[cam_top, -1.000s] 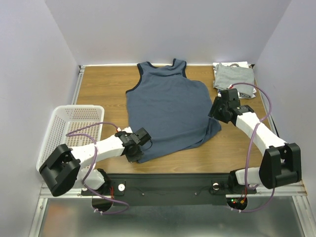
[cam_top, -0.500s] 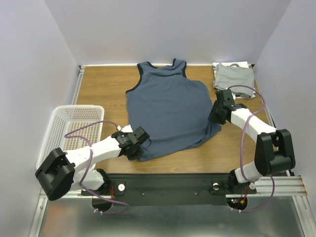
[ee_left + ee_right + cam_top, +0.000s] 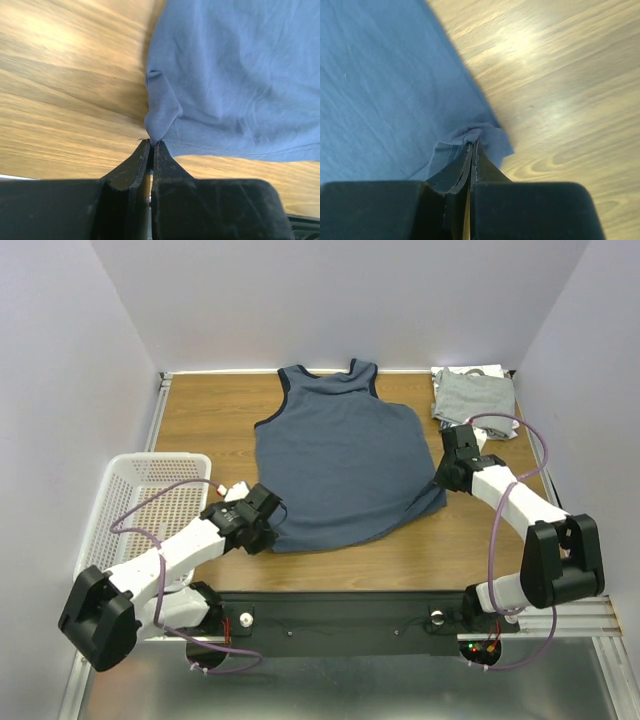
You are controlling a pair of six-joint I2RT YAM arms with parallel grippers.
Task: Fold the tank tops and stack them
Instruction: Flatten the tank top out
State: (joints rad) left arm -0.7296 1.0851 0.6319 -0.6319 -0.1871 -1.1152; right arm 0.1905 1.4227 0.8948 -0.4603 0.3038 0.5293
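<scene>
A slate-blue tank top (image 3: 345, 460) with navy trim lies spread flat on the wooden table (image 3: 205, 420), neck toward the back. My left gripper (image 3: 268, 533) is shut on its near left hem corner; in the left wrist view that corner (image 3: 159, 120) bunches into the left gripper's tips (image 3: 151, 143). My right gripper (image 3: 444, 480) is shut on the near right hem corner, where the cloth (image 3: 485, 137) puckers at the right gripper's tips (image 3: 472, 144). A folded light grey tank top (image 3: 472, 395) rests on white cloth at the back right.
A white plastic mesh basket (image 3: 140, 505) stands at the table's left front edge, beside the left arm. Purple cables loop over both arms. Walls close in the table on three sides.
The right gripper has closed on the right hem corner. The left gripper has raised the left hem corner a little and moved it toward the back of the table.
</scene>
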